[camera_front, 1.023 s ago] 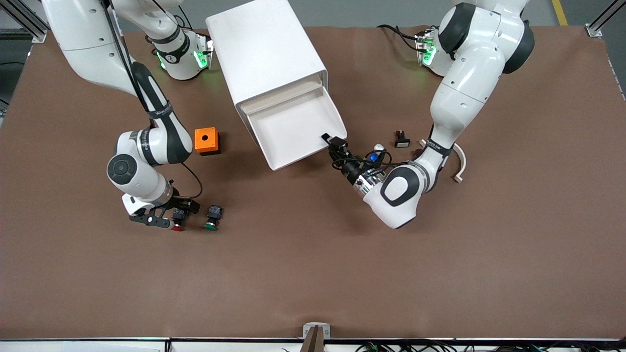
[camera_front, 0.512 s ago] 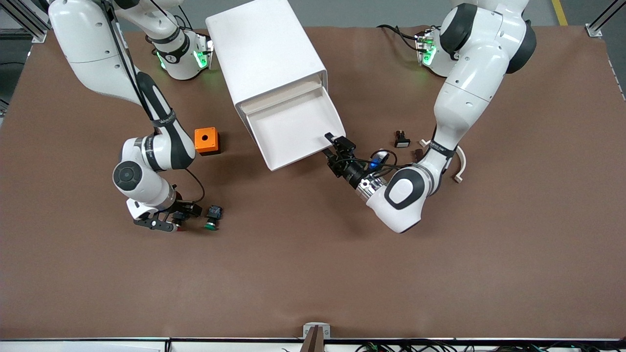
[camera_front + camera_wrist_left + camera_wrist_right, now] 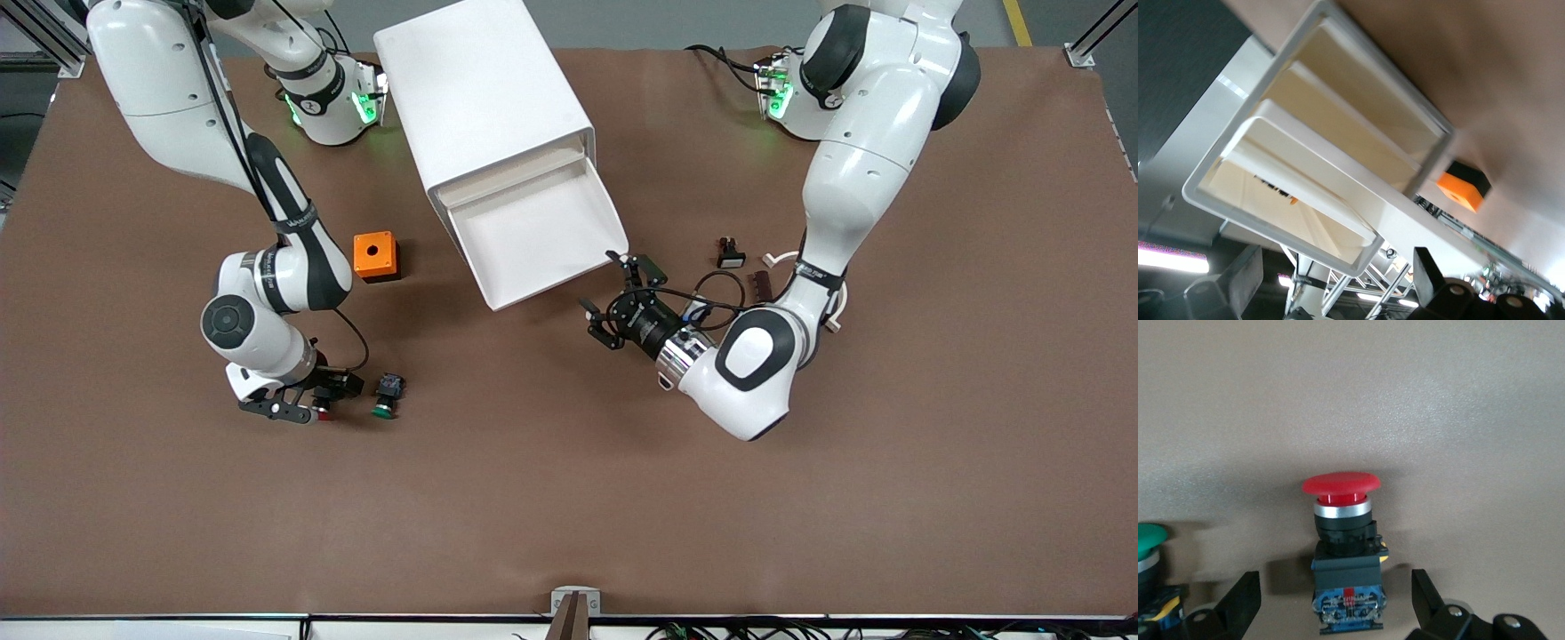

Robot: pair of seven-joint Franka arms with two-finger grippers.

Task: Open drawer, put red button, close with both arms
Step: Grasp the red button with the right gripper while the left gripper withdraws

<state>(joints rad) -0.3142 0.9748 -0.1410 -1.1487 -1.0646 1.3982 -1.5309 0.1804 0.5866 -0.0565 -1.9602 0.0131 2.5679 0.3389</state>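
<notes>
1. Right wrist view: the red button (image 3: 1341,540) lies on its side on the brown table (image 3: 569,498), round red cap, silver ring, black-blue body, between my spread right gripper (image 3: 1331,607) fingers, untouched.
2. The green button (image 3: 386,393) lies just beside it.
3. My left gripper (image 3: 618,298) is released at five o'clock of the pulled-out drawer (image 3: 533,244), holding nothing.

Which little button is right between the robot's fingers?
The red button, between the right gripper's open fingers. The green button lies beside it, outside them.
</notes>
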